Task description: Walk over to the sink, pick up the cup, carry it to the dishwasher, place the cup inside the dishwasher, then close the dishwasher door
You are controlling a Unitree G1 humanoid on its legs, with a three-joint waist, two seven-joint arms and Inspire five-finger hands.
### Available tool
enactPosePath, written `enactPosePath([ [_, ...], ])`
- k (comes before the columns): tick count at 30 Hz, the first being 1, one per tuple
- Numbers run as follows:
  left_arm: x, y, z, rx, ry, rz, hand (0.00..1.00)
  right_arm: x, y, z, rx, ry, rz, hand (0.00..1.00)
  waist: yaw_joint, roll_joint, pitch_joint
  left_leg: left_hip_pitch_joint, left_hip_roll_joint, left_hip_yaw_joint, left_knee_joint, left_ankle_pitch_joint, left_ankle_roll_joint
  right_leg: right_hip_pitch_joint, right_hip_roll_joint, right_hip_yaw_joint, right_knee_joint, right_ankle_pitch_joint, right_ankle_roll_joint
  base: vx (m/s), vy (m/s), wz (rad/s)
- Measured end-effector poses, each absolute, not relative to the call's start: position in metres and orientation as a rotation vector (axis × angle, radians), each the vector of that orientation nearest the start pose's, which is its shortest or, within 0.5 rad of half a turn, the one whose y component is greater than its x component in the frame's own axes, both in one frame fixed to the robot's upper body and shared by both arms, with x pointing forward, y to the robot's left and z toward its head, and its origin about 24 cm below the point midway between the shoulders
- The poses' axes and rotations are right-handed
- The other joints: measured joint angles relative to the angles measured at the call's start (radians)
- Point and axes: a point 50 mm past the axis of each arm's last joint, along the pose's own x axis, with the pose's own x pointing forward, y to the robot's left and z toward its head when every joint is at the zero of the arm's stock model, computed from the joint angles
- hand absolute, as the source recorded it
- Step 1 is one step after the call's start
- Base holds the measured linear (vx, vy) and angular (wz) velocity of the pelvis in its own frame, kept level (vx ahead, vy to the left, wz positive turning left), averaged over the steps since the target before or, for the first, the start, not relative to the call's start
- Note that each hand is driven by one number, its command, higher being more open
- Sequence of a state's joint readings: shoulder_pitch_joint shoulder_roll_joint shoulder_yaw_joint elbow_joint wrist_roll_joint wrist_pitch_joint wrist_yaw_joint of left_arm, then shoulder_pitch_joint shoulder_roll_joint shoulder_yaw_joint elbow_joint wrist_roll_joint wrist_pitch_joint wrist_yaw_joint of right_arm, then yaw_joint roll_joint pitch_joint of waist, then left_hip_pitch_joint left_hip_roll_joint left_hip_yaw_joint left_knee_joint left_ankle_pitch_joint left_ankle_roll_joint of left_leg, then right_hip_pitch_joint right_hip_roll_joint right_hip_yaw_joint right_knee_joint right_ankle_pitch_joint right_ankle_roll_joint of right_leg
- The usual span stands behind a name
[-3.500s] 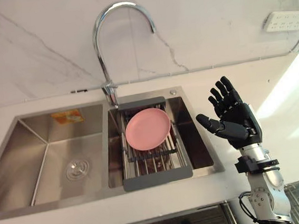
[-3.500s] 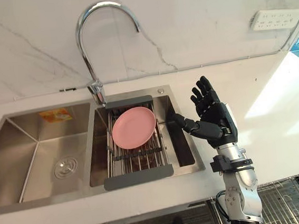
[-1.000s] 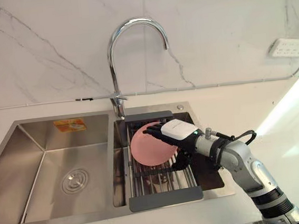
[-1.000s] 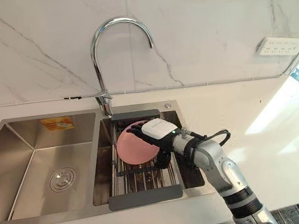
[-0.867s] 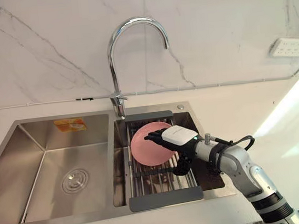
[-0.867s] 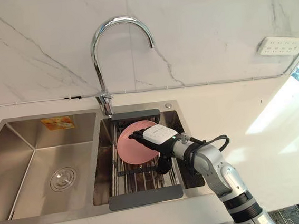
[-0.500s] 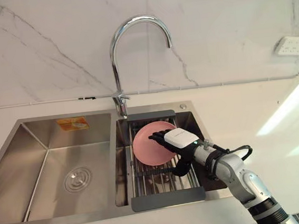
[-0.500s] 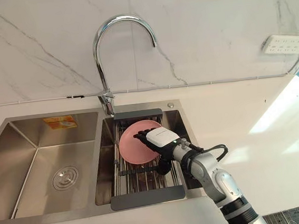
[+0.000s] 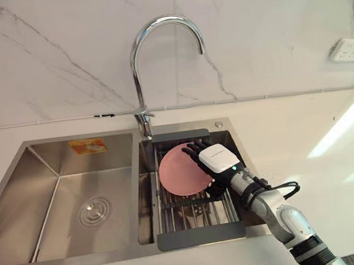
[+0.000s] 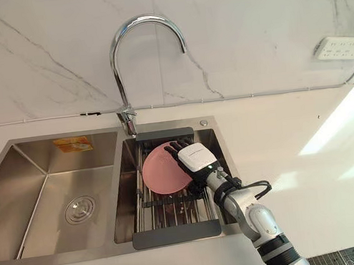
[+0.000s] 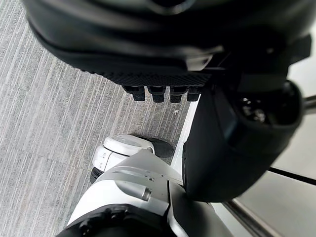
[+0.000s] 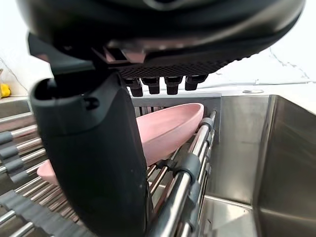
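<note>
A pink plate [image 9: 180,170] leans tilted on the dish rack [image 9: 199,235] in the sink's right basin; no cup is in sight. My right hand [image 9: 217,161] lies over the plate's right edge, fingers stretched toward the back wall. In the right wrist view the plate [image 12: 168,126] sits between the straight fingers [image 12: 168,86] above it and the thumb [image 12: 94,163] in front of it, and the hand is open, not closed on the plate. My left hand [image 11: 148,44] hangs over grey floor with relaxed fingers and holds nothing.
A tall curved faucet [image 9: 154,28] rises behind the divide between the basins. The left basin [image 9: 76,192] has a drain and an orange label on its back wall. White counter [image 9: 303,139] runs to the right, with a wall socket [image 9: 349,49] above it. The rack's metal bars [image 12: 192,163] lie under the plate.
My right hand came down from above the counter onto the plate. Over the last second it shifted to the plate's right edge and turned its fingers toward the wall. The plate stays on the rack.
</note>
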State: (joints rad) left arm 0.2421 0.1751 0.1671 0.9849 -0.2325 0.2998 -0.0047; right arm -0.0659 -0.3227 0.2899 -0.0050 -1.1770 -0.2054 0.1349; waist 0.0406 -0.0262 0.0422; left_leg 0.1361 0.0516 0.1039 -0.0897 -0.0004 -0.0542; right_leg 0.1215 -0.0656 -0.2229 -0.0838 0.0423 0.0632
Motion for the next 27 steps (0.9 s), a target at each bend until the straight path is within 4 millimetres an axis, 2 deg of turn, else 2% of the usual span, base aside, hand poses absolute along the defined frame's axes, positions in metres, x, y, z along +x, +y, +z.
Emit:
enactPosePath([
  [4,0.013,0.233,-0.165,-0.2,1.454,0.419,1.0,0.246,-0.112,0.039,-1.507,-0.293,0.555,1.0,0.0,0.001,-0.001,0.0,-0.001,0.004,0.0,-0.001,-0.001,0.0,-0.002,-0.001,0.0,0.0,0.0,0.0,0.0,0.0],
  [13,0.012,0.233,-0.166,-0.201,1.46,0.419,1.0,0.245,-0.112,0.034,-1.516,-0.329,0.525,1.0,0.0,0.003,-0.01,0.0,-0.001,0.019,0.0,-0.001,-0.001,0.0,-0.005,-0.001,0.001,0.001,0.001,0.0,0.0,0.0],
  [14,0.013,0.233,-0.166,-0.201,1.459,0.419,1.0,0.245,-0.112,0.033,-1.521,-0.333,0.513,0.0,0.0,0.004,-0.012,0.0,-0.001,0.019,0.0,-0.001,-0.001,0.0,-0.006,-0.001,0.001,0.001,0.001,0.0,0.0,0.0],
  [27,0.015,0.231,-0.166,-0.167,1.463,0.394,1.0,0.245,-0.116,0.022,-1.543,-0.364,0.445,0.0,-0.002,0.006,-0.03,0.0,-0.001,0.018,-0.001,0.005,-0.001,0.001,-0.005,-0.005,0.001,0.002,0.002,0.0,0.0,0.0],
])
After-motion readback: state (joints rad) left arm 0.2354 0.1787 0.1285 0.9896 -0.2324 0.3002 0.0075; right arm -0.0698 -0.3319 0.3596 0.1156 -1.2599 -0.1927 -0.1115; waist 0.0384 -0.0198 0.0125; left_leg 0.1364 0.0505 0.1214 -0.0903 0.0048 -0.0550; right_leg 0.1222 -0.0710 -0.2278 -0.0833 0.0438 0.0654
